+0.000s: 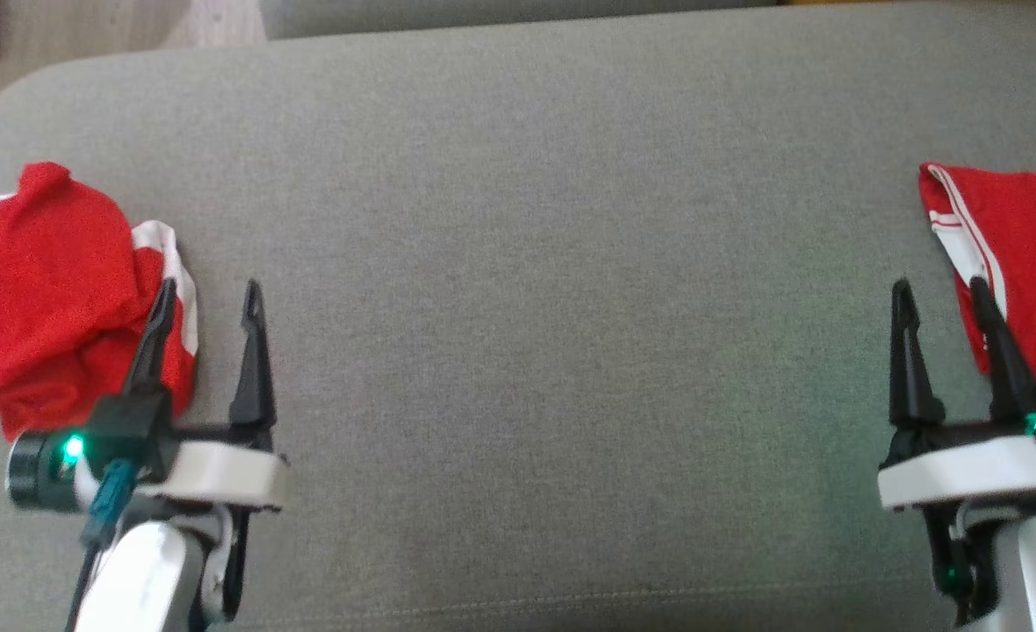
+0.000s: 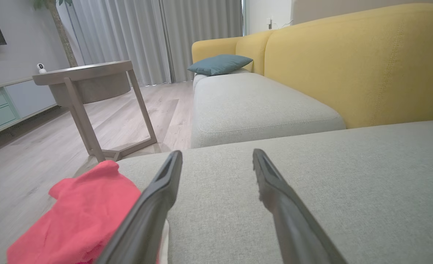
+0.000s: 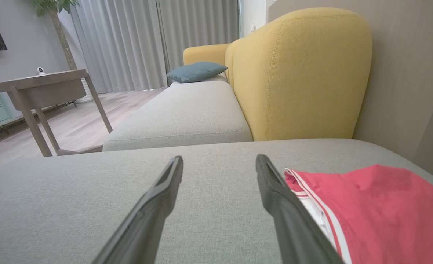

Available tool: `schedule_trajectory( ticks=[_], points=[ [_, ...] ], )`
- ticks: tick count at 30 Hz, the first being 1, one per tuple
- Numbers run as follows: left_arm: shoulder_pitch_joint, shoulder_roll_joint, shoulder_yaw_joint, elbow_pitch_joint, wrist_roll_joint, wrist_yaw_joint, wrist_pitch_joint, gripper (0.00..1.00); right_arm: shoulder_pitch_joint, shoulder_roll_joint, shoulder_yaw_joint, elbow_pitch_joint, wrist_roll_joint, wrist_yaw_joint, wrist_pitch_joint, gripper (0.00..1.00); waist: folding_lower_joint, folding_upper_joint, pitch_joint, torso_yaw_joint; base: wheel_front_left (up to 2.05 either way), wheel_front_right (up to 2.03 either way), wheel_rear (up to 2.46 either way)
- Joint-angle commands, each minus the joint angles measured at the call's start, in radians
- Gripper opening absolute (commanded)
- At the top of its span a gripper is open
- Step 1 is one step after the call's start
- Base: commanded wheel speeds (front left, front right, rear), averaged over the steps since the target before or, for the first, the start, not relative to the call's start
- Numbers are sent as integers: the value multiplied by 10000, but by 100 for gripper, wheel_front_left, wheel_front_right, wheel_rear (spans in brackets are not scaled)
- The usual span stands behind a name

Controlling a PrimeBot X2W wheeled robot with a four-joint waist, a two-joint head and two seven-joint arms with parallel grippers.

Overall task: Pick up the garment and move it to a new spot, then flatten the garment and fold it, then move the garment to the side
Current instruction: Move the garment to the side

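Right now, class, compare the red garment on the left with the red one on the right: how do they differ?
The left garment is crumpled into a heap; the right garment lies flat. The left garment shows a broad white patch; the right garment shows thin white stripes. Both are red with white trim, on the grey cushion.

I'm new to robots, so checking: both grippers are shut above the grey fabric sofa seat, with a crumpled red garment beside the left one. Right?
Not quite: the left gripper and right gripper both stand open, as the head view shows. The crumpled red garment lies beside the left one.
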Motion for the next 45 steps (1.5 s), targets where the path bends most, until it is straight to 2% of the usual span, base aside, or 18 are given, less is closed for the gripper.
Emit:
schedule_trajectory(
  ticks=[1,12,23,45],
  points=[
    [-89,288,571,-281,54,-77,-54,100,49,7,251,-475,-43,65,65,100,0,-1,-171,38,0,0,0],
    [987,197,967,-25,-58,-889,-54,100,1169,179,313,-1107,2,65,518,100,0,-1,-965,-6,0,0,0],
    [1671,39,1005,197,58,-1157,-55,100,1831,247,302,-1542,-81,65,943,100,0,-1,-1597,-75,0,0,0],
    [1680,-231,1052,450,308,-1345,-55,100,2021,343,183,-1697,-77,65,1154,100,0,-1,-1749,14,0,0,0]
  ],
)
